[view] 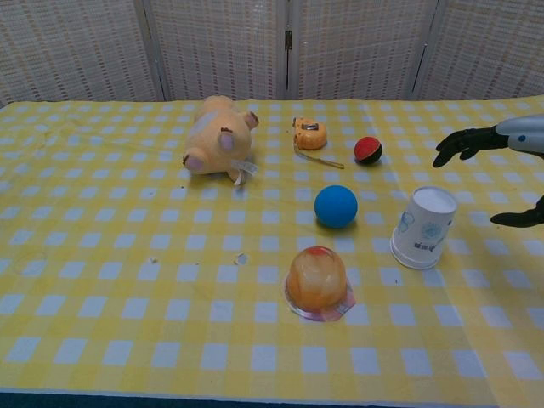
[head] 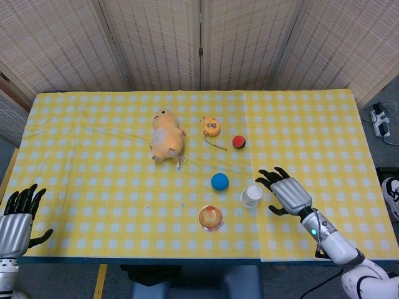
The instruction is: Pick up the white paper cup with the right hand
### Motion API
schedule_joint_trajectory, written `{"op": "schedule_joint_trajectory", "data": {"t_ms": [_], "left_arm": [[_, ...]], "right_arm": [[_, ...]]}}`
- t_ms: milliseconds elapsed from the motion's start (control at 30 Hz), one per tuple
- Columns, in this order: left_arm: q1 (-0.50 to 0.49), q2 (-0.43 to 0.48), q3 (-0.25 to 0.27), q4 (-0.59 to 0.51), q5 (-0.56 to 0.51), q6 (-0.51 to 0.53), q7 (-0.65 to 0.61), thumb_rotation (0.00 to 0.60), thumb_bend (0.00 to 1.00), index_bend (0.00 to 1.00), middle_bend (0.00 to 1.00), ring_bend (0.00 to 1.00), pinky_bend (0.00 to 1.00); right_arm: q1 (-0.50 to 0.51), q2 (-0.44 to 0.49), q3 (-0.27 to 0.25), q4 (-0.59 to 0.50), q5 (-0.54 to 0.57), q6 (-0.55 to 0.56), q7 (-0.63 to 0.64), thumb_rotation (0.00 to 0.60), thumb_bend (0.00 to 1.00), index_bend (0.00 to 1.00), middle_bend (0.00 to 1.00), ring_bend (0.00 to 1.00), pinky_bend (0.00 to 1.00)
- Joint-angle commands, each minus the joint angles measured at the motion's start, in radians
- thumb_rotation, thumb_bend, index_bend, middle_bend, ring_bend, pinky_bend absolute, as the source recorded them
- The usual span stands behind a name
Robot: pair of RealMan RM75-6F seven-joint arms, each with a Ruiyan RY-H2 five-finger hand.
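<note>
The white paper cup [head: 252,195] [view: 423,227] stands upside down on the yellow checked cloth, right of centre, with blue print on its side. My right hand [head: 285,190] [view: 497,161] hovers just right of the cup, fingers spread and empty, a small gap between them and the cup. My left hand [head: 19,215] hovers over the table's near left corner, fingers apart, holding nothing; the chest view does not show it.
A blue ball [head: 219,181] [view: 336,206] lies just left of the cup. An orange jelly cup [head: 211,217] [view: 317,280] sits in front of it. Further back are a red-and-black ball [head: 239,141], an orange tape measure [head: 212,126] and a plush pig [head: 166,137].
</note>
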Motion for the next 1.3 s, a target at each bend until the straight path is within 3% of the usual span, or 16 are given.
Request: {"op": "schedule_joint_trajectory", "data": {"t_ms": [33,1300], "left_arm": [[-0.001,0.000,0.000,0.000,-0.001,-0.002,-0.001,0.600,0.21,0.12,0.04,0.02,0.00],[-0.002,0.006,0.009,0.008,-0.028,-0.043,-0.022,0.600,0.21,0.10,0.04,0.01,0.00]], "right_arm": [[0.022,-0.015,0.004,0.012,0.023,-0.023,0.003,0.600,0.34,0.21,0.10,0.14,0.03],[0.151,-0.045,-0.028,0.048,0.163,-0.097,0.004,0.600,0.43,0.29,0.12,0.14,0.03]]}}
